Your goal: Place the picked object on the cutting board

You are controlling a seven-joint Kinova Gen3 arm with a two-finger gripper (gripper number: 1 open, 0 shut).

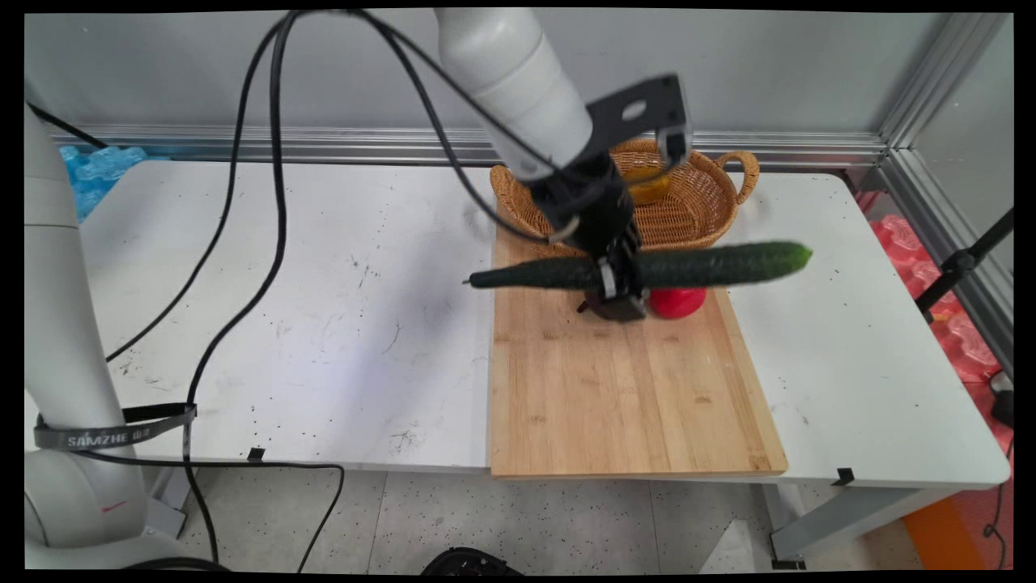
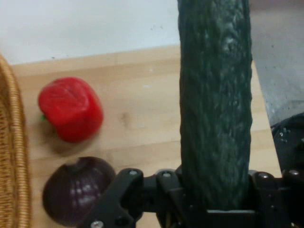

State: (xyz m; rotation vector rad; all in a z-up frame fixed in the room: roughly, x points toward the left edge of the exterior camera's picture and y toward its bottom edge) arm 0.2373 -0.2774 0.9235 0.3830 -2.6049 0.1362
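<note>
My gripper (image 1: 619, 283) is shut on a long dark green cucumber (image 1: 712, 263), held level above the far end of the wooden cutting board (image 1: 623, 389). In the hand view the cucumber (image 2: 214, 104) runs up from between the fingers and fills the middle. Below it on the board lie a red pepper (image 2: 71, 109) and a dark purple onion (image 2: 78, 190), side by side. In the main view the red pepper (image 1: 678, 301) peeks out under the cucumber; the onion is mostly hidden behind the gripper.
A wicker basket (image 1: 696, 210) with two handles stands behind the board, holding something orange (image 1: 647, 185). Its rim (image 2: 12, 156) shows at the hand view's left edge. Black cables (image 1: 275, 202) hang from the arm over the table's left half.
</note>
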